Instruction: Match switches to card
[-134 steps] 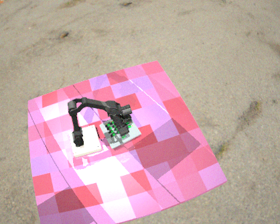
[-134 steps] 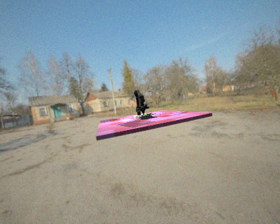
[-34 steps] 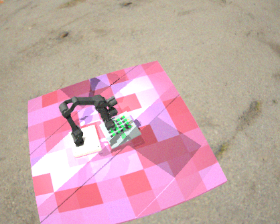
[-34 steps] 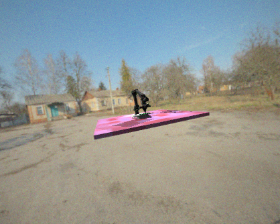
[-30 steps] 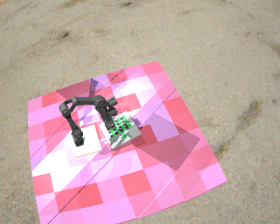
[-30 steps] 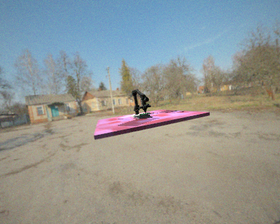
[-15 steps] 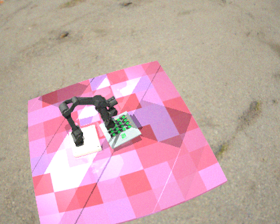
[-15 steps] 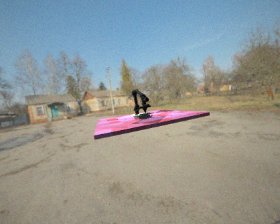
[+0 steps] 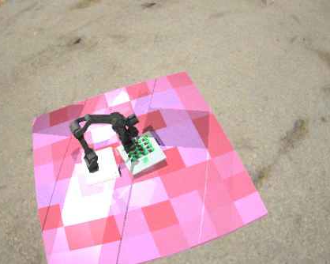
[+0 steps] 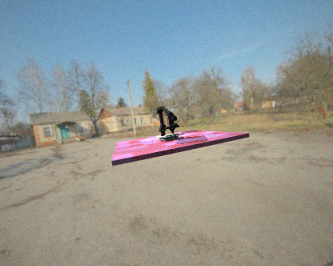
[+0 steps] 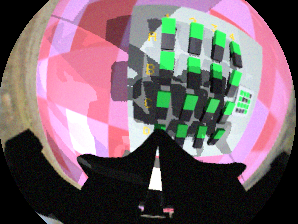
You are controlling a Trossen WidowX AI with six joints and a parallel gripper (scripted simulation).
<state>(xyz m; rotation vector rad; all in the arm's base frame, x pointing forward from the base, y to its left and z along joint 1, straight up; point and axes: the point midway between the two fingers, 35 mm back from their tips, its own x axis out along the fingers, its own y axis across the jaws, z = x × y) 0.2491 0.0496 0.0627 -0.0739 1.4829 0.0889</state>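
Note:
A pale grey panel (image 9: 135, 169) (image 11: 255, 57) carries a grid of rocker switches in rows A to D, each with a green far half and a dark grey near half. My gripper (image 9: 130, 152) (image 11: 158, 131) is shut and empty, its tips over the near left corner of the grid in the wrist view. They cover most of switch D1 (image 11: 160, 127); contact cannot be told. Switches C1 (image 11: 163, 100) and D2 (image 11: 181, 132) show beside it. The small card (image 11: 243, 102) (image 9: 145, 160) lies right of the grid, mostly green with some dark squares. Which ends are raised is hard to tell.
The arm's white base plate (image 9: 104, 179) is beside the panel. Both are on a pink and red patchwork table top (image 9: 179, 178) (image 10: 149, 153). The arm's shadow falls over the left and middle of the panel in the wrist view.

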